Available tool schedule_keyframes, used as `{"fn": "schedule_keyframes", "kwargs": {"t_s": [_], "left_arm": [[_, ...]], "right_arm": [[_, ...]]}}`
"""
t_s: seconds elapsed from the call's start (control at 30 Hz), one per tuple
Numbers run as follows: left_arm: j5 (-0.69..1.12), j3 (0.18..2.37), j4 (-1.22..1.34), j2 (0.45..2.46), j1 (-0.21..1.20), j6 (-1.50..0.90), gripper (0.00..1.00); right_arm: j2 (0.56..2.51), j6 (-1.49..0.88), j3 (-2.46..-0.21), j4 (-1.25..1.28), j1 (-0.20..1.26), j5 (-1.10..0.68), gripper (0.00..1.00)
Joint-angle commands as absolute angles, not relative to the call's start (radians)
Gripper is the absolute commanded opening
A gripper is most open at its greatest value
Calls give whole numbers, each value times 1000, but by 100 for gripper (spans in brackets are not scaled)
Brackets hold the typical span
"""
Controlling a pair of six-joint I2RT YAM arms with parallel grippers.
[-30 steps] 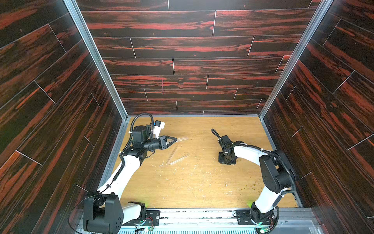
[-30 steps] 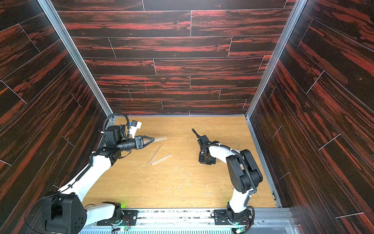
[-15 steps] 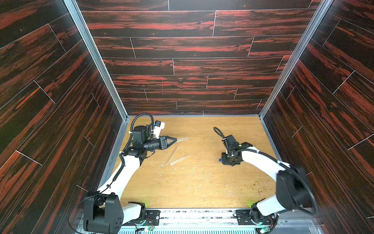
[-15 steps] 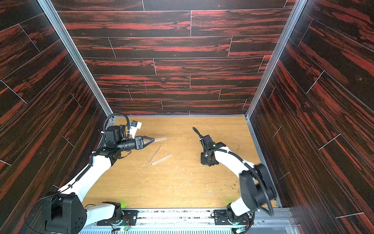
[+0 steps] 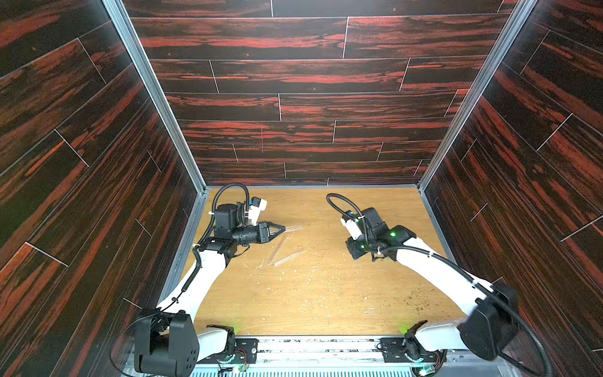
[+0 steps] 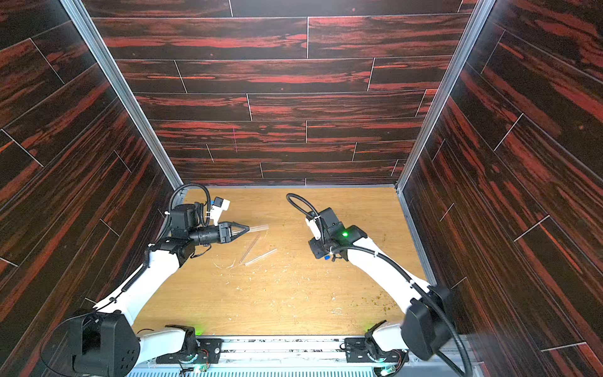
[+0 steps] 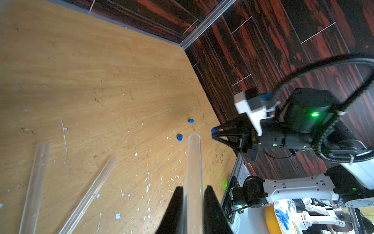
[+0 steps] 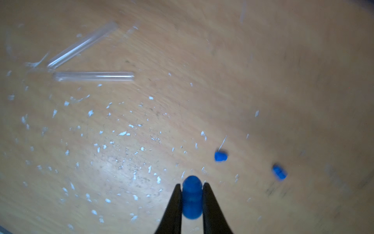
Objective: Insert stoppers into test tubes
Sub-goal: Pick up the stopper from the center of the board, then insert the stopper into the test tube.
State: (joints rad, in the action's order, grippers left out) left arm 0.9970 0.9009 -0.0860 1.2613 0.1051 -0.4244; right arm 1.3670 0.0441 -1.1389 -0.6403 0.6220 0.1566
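My left gripper (image 7: 193, 188) is shut on a clear test tube (image 7: 193, 162), which sticks out level over the table's left side with its open end facing the right arm; both top views show it (image 5: 293, 227) (image 6: 259, 227). Two more test tubes (image 5: 278, 248) (image 5: 288, 257) lie on the table just in front of it, also in the right wrist view (image 8: 82, 45) (image 8: 93, 76). My right gripper (image 8: 191, 185) is shut on a blue stopper (image 8: 192, 197), well above the table. Two loose stoppers (image 8: 220, 156) (image 8: 279, 172) lie on the table below it.
Pale debris specks (image 5: 306, 284) are scattered over the wooden table (image 5: 326, 310). Dark panelled walls (image 5: 293, 107) close in the left, right and back sides. A metal rail (image 5: 313, 346) with both arm bases runs along the front edge.
The right arm's elbow has swung out and down toward the front right, while its gripper rose off the table with the stopper. The left arm and its tube have not moved.
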Motion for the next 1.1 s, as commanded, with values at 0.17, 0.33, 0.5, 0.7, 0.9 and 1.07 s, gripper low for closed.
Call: {"fn": "schedule_keyframes", "kwargs": {"t_s": [0.17,0.33,0.5,0.7,0.9,1.07], "left_arm": [[1046,931,-186,1221,154,-362,13],[1064,919,-113,1228,199,-424,13],[1078,915,-53,1237,237,-482,13],[1068,900,-11,1251,282,-512,13],[1067,900,10,1271,314,-520,13],[1065,898,-38,1278,335,-456,13]], "right_arm": [[1168,569,-1037,-503,653,-57,17],[1173,668,-1051,-488,656,-138,17],[1206,689,-1065,-484,673,-158,17],[1233,690,-1075,-471,690,-182,17],[1250,690,-1082,-462,705,-195,17],[1249,699,-1077,-449,714,-196,17]]}}
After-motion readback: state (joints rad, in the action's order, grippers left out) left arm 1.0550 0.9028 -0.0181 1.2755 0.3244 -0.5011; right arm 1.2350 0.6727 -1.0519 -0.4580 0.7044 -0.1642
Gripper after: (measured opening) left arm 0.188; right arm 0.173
